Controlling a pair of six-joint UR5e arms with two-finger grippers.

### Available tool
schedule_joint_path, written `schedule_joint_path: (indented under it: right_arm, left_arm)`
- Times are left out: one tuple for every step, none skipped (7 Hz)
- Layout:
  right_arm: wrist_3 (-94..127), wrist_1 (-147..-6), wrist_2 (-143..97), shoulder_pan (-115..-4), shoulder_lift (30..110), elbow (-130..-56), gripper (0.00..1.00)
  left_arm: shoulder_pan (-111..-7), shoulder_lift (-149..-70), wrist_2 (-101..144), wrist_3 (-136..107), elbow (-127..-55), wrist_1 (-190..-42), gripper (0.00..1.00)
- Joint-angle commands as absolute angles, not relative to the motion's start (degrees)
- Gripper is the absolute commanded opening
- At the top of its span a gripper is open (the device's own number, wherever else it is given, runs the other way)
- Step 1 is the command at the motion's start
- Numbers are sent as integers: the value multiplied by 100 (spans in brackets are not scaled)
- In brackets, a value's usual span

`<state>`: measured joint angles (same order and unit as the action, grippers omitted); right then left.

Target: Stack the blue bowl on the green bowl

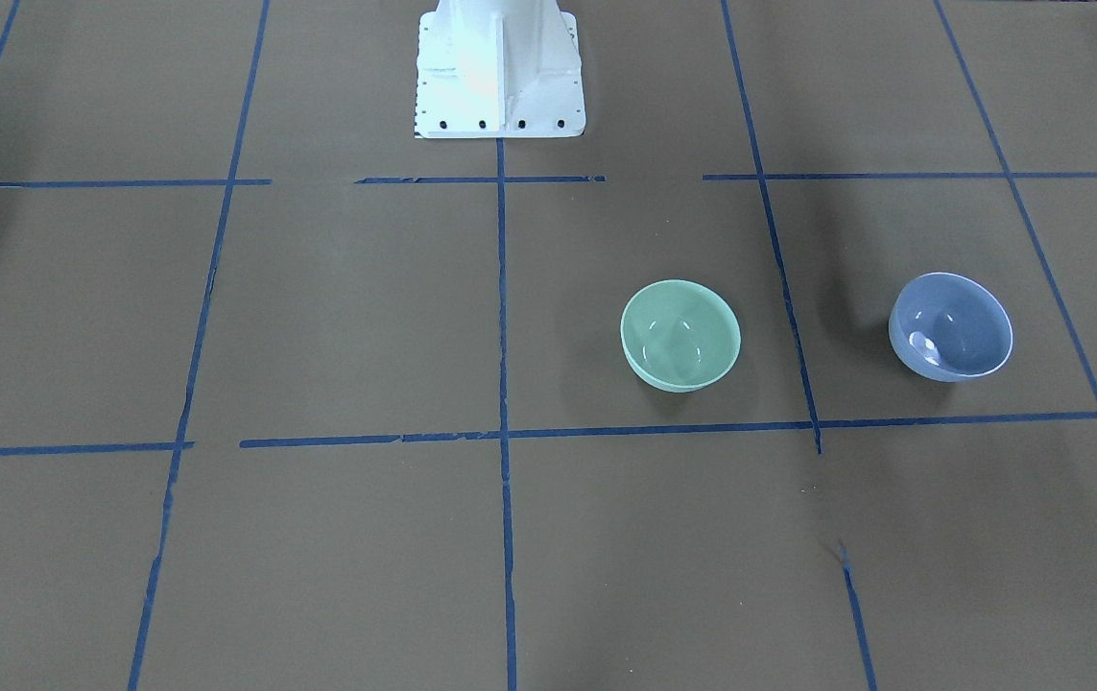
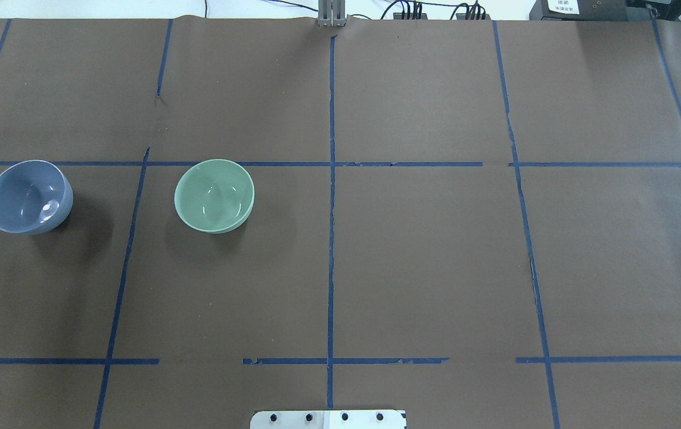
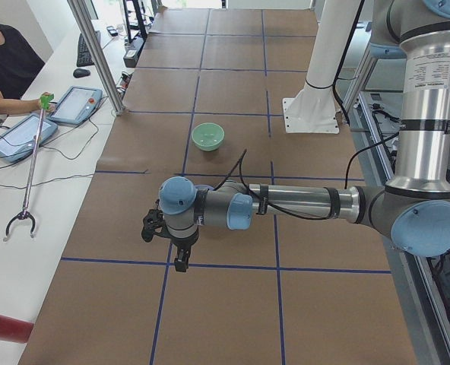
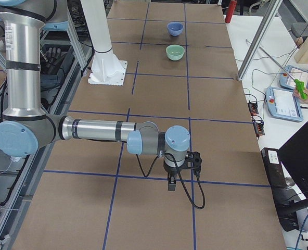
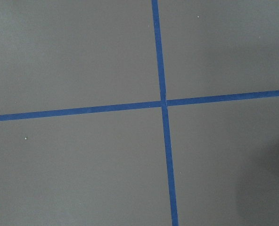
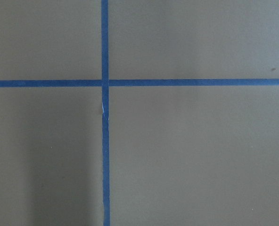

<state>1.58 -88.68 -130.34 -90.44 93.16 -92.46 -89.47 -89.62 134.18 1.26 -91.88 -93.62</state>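
Hanging nose-down over the table (image 2: 435, 268), my left gripper (image 3: 182, 258) shows only in the side view, so I cannot tell how far apart its fingers stand. The same goes for my right gripper (image 4: 170, 182) — nose-down, fingers unreadable. Neither one holds anything that I can see. Each wrist camera looks straight down at a crossing of blue tape (image 2: 331, 238) on brown paper, and a pale blue sliver sits at the right edge of the left wrist view. Both bowls stand upright on my left half of the table, empty and well apart, in neighbouring squares with a tape line between them. The green bowl (image 2: 214, 195) is nearer the middle — the blue bowl (image 2: 28, 196) sits farther out to my left, not yet stacked.
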Motion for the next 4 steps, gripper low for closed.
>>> schedule_joint_path:
  right_arm:
    - [158, -8868, -13034, -9044, 9316, -9246, 100]
    - [158, -8868, -13034, -9044, 9316, -9246, 100]
    - [158, -8868, -13034, -9044, 9316, -9246, 100]
    - [158, -8868, -13034, -9044, 9316, -9246, 100]
  left_arm:
    - [-8947, -8930, 13412, 132, -9202, -9387, 100]
    - [-8947, -8938, 13421, 106, -9220, -9387, 100]
    - [-8939, -9025, 13412, 114, -9289, -9378, 100]
    - [-8930, -9061, 13412, 71, -9412, -9395, 100]
